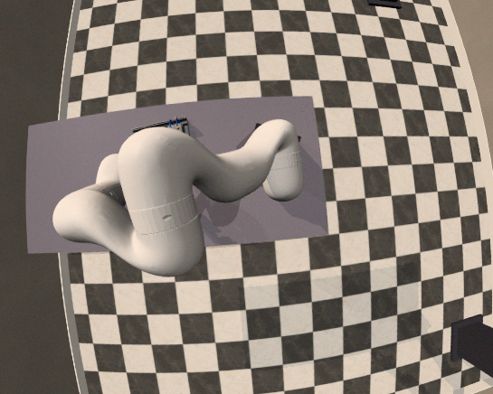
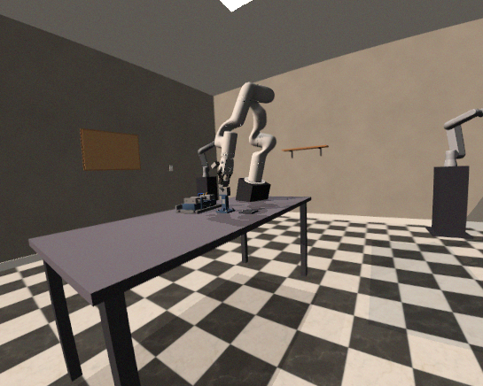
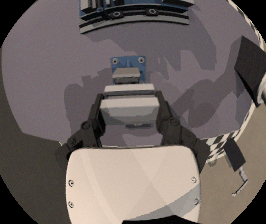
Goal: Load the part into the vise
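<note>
From above, the pale arm [image 1: 165,181] [image 2: 245,111] folds over the purple-grey table [image 1: 74,136] [image 2: 130,236] [image 3: 39,75] and hides the gripper and the part beneath its thick links; a narrow piece of the vise [image 1: 180,124] [image 2: 198,203] [image 3: 134,17] peeks out beside the big elbow (blue bits and all), near the table's long edge. In the exterior view, the arm stands on a black base [image 2: 260,193] [image 3: 250,65] and reaches down, its gripper [image 2: 223,181] [image 3: 129,100] pointing at the table over a blue stand [image 2: 225,205] [image 3: 128,62]. The vise sits just beside that stand, and a flat dark plate [image 2: 248,212] lies on the other side; at this size, I cannot separate the part cleanly from the grey V-block there. The wrist view is the telling one: the fingers are clamped on the part [image 3: 129,111], a pale grey block spanning the space between them, with one finger at each end as seen here. Just past the block in that picture is the V-block [image 3: 127,75] on its blue stand, with the vise farther beyond. The part is outside the vise, in the gripper's grasp; whether it also touches the V-block (the view looks along the fingers) I cannot tell, nor which way its slot faces.
</note>
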You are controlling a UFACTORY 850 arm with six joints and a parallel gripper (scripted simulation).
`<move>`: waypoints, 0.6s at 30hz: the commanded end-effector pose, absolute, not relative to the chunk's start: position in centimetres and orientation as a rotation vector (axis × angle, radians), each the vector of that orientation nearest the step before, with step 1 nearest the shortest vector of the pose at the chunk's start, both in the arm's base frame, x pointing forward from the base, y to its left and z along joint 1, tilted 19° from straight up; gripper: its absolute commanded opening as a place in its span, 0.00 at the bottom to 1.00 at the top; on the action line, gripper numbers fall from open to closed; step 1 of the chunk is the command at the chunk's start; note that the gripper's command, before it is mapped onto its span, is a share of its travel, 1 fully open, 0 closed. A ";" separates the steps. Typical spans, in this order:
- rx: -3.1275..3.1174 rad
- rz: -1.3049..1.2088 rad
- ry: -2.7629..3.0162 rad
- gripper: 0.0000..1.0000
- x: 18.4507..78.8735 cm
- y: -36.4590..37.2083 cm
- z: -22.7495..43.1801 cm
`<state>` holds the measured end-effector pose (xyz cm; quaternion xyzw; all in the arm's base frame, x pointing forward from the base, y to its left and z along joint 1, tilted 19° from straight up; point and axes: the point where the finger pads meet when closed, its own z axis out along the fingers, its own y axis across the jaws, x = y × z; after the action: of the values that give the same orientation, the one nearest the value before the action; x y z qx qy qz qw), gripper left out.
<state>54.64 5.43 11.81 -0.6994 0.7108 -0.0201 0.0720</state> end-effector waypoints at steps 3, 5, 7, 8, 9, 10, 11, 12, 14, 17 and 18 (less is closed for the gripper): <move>-2.128 -0.125 2.176 0.00 54.7 5.5 11.9; -2.128 -0.125 2.176 0.00 54.7 5.5 11.9; -2.135 -0.141 2.185 0.00 54.7 5.5 11.9; -2.138 -0.150 2.189 0.00 54.7 5.5 11.9; -2.141 -0.160 2.193 0.00 54.7 5.5 11.9; -2.144 -0.169 2.197 0.00 54.7 5.5 11.9; -2.147 -0.178 2.202 0.00 54.7 5.5 11.9; -2.151 -0.187 2.207 0.00 54.7 5.6 11.9; -2.157 -0.207 2.216 0.00 54.7 5.6 11.9; -2.167 -0.238 2.230 0.00 54.7 5.6 11.9; -2.171 -0.248 2.235 0.00 54.7 5.6 11.9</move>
<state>54.68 5.55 11.82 -0.6975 0.7136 -0.0599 0.0251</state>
